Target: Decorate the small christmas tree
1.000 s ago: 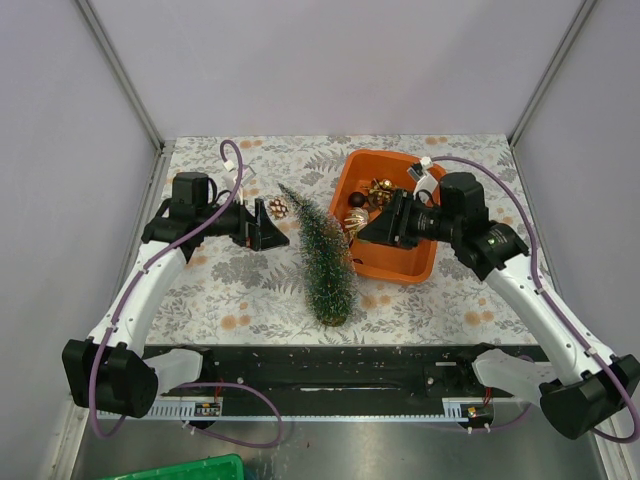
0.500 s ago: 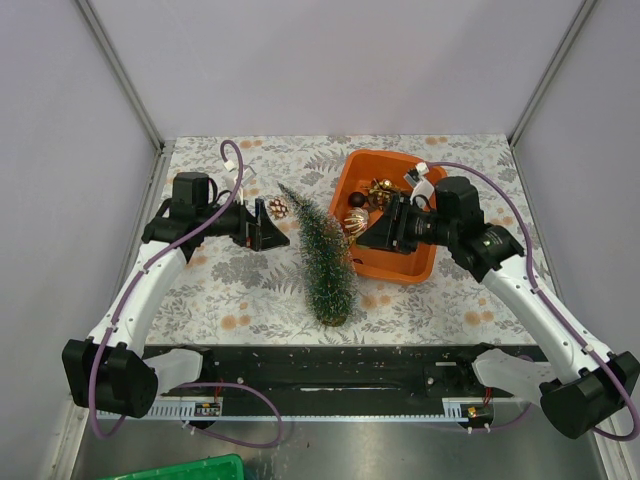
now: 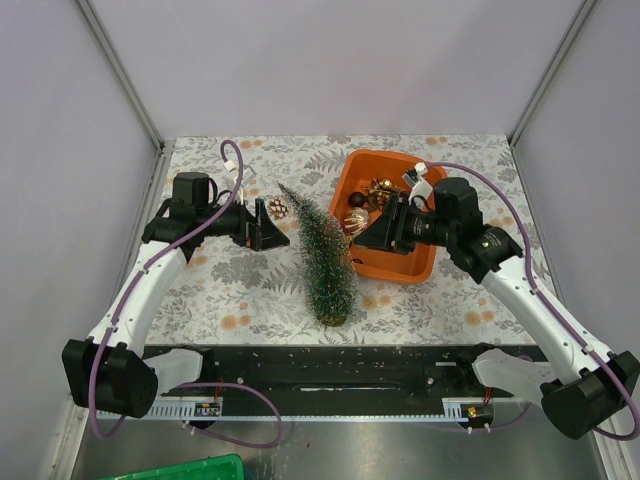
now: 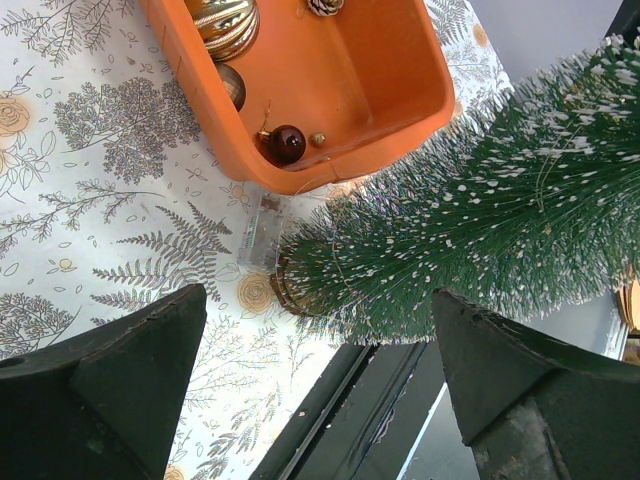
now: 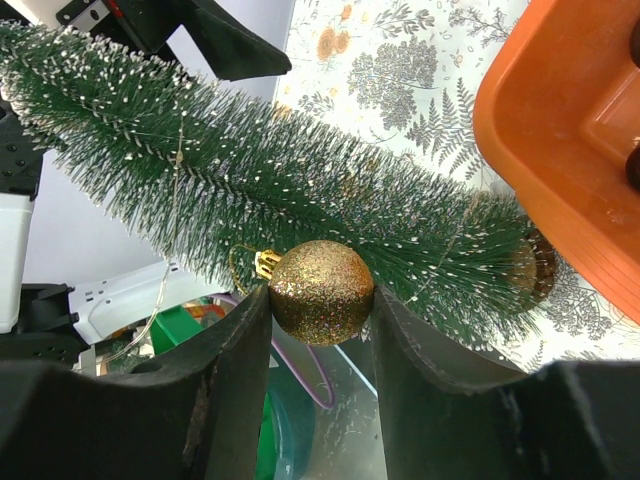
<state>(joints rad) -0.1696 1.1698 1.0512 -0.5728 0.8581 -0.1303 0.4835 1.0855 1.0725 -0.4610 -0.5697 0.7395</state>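
The small christmas tree (image 3: 325, 260) stands upright on the table, base toward the near edge, just left of the orange tray (image 3: 400, 264). My right gripper (image 5: 320, 305) is shut on a gold glitter ball (image 5: 321, 280) with a gold cap and loop, and holds it against the tree's branches (image 5: 280, 190). In the top view the right gripper (image 3: 360, 235) is over the tray's left rim beside the tree. My left gripper (image 3: 268, 226) is open and empty to the left of the tree's tip. In its own view the left gripper (image 4: 315, 330) faces the tree's wide end (image 4: 480, 220).
A small brown pinecone ornament (image 3: 278, 208) lies by the left gripper. The tray (image 4: 380, 90) holds a dark red ball (image 4: 287, 143), a ribbed gold ornament (image 4: 225, 25) and others. A small clear box (image 4: 260, 230) lies at the tree's base. The black rail runs along the near edge.
My right arm has barely moved, with the gold ball in its grip. The left arm and the tree have not moved.
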